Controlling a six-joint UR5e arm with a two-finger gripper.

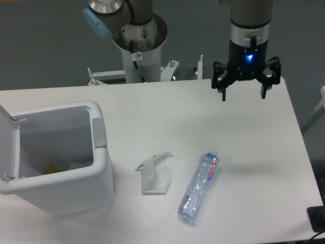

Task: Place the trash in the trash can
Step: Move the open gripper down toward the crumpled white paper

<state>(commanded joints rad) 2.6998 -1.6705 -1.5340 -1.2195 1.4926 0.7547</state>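
Observation:
Two pieces of trash lie on the white table (193, 117). A crumpled white translucent wrapper (155, 173) with a small green edge rests near the front middle. Just right of it lies a crushed clear plastic bottle (198, 186) with a blue cap and red-purple label, pointing diagonally. The trash can (56, 157), a large white bin with a grey latch tab, stands at the left with its lid swung open. My gripper (244, 94) hangs open and empty above the table's far right, well away from both pieces of trash.
Something yellow and pale lies inside the bin's bottom. The arm's base column (137, 46) rises behind the table's far edge. A dark object (317, 218) sits at the front right corner.

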